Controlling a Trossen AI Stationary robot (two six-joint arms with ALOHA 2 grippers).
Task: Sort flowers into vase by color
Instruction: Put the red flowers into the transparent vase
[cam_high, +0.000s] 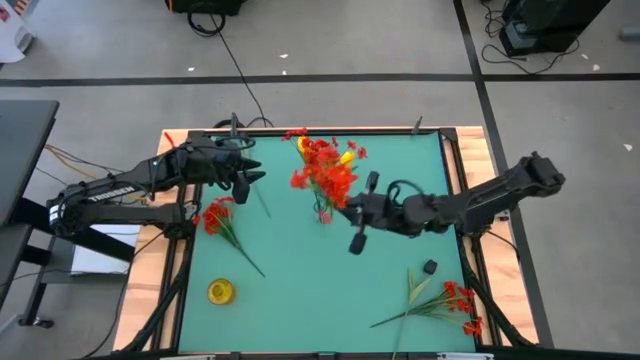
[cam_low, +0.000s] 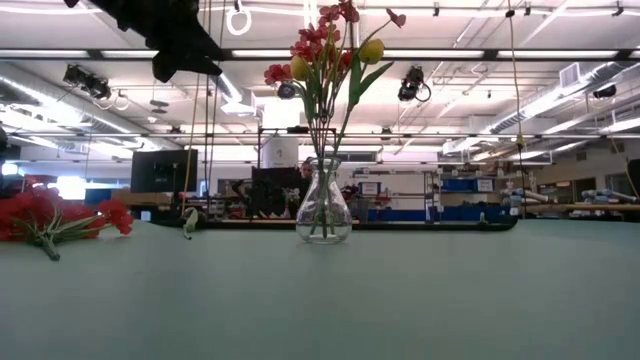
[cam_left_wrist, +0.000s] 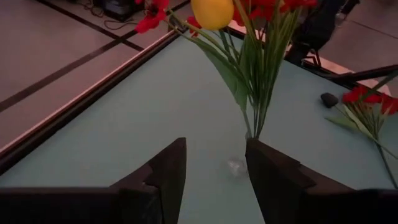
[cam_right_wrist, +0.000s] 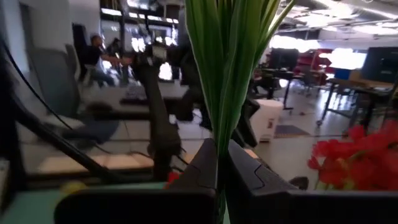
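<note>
While your right gripper (cam_high: 345, 210) sits pinched tight on the green stems of a bunch outside the glass vase (cam_low: 324, 211), the red and yellow blossoms (cam_high: 322, 165) fan out above it near the far middle of the green table (cam_high: 320, 290). From its wrist camera you see the two fingers (cam_right_wrist: 252, 177) closed together with the stems (cam_right_wrist: 227, 68) between them. Your left gripper (cam_high: 248, 172) hovers left of the vase with its fingers (cam_left_wrist: 165, 174) apart and nothing between them. You have a red sprig (cam_high: 222, 222) lying at the left edge, another red sprig (cam_high: 445, 302) at the near right corner, and a round yellow object (cam_high: 220, 291) alone at the near left.
</note>
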